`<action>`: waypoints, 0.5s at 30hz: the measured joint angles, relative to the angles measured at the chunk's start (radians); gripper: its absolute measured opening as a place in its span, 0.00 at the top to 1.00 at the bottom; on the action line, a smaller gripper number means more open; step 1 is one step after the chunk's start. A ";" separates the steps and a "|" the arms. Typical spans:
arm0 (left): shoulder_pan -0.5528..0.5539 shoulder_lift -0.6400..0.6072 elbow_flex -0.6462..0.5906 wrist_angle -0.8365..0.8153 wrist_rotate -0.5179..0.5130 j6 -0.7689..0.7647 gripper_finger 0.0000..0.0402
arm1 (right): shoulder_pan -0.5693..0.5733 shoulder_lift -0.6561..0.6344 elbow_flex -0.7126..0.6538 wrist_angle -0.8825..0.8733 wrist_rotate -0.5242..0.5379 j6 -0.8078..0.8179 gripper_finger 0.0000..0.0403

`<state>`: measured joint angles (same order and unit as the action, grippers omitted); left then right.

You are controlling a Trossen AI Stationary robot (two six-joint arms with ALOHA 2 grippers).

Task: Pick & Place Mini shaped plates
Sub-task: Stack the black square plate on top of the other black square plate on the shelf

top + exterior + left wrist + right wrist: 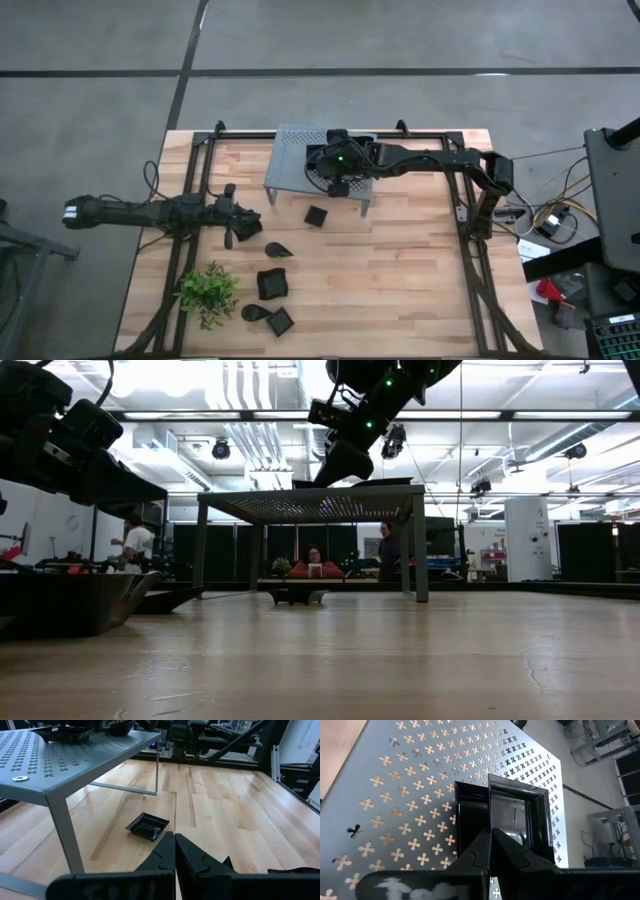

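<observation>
At the table's near edge in the high view, a small green leafy plant (208, 292) stands by the left corner, with a teardrop-shaped black dish (256, 313) and a square black dish (280, 322) just beside each other to its right. A little farther in lies a larger square dish (273, 284), then another teardrop dish (278, 250). The left gripper (231, 239) hangs over the wood near these, its fingers (167, 855) pressed together on nothing; past them, the left wrist view shows a lone square dish (147, 826) lying flat on the planks in front of the grey perforated rack (65, 762). Farther still, the right gripper (491, 851) hovers over the rack's top, its two fingers closed on the rim of a square black dish. Directly beneath it, another square black dish rests on the perforated surface, the held one overlapping it. In the low view the rack (312, 506) stands mid-table with the right arm above it, and people show in the room beyond.
</observation>
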<state>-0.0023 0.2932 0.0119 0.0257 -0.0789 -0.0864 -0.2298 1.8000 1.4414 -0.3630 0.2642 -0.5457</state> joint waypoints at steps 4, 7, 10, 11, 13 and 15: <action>0.000 0.000 0.000 0.000 0.000 0.000 1.00 | 0.000 0.000 -0.001 0.000 0.000 0.000 0.94; 0.000 0.000 0.000 0.000 0.000 0.000 1.00 | 0.000 0.000 -0.001 0.001 0.000 -0.003 0.88; 0.000 0.000 0.000 0.000 0.000 0.000 1.00 | 0.000 0.000 -0.001 0.002 0.000 -0.003 0.82; 0.000 0.000 0.000 0.000 0.000 0.000 1.00 | 0.002 0.000 -0.001 0.002 0.000 0.000 0.80; 0.000 0.000 0.000 0.000 0.000 0.000 1.00 | 0.006 -0.002 -0.001 0.000 0.000 0.011 0.77; 0.000 0.000 0.000 0.000 0.000 0.000 1.00 | 0.016 -0.005 -0.001 -0.001 0.000 0.015 0.75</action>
<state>-0.0021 0.2932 0.0120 0.0257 -0.0788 -0.0864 -0.2134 1.7951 1.4403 -0.3638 0.2638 -0.5308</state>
